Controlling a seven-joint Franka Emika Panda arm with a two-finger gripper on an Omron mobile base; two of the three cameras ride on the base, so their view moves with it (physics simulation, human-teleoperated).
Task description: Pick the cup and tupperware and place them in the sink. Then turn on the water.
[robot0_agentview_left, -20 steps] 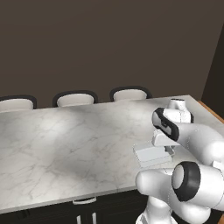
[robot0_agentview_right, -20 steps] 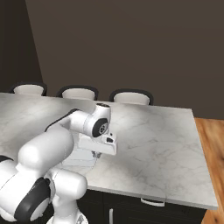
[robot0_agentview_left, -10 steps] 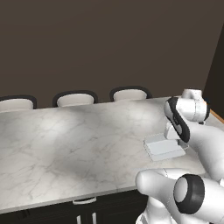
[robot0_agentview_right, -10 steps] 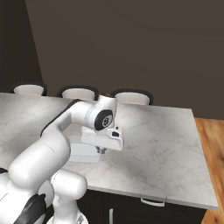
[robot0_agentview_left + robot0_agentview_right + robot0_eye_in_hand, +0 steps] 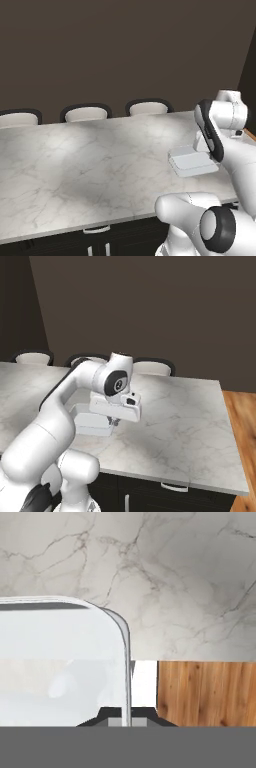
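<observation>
Pale grey-white rectangular tupperware (image 5: 60,657) with rounded corners, rim wall running straight between dark gripper (image 5: 127,718) tips; jaws apparently clamped on that rim, above marble counter (image 5: 190,587).

Pale shallow tupperware (image 5: 192,162) upright, level, rim between tool fingers.

No readable text, labels, brands or numbers anywhere: nothing printed on any surface across all three views.
</observation>
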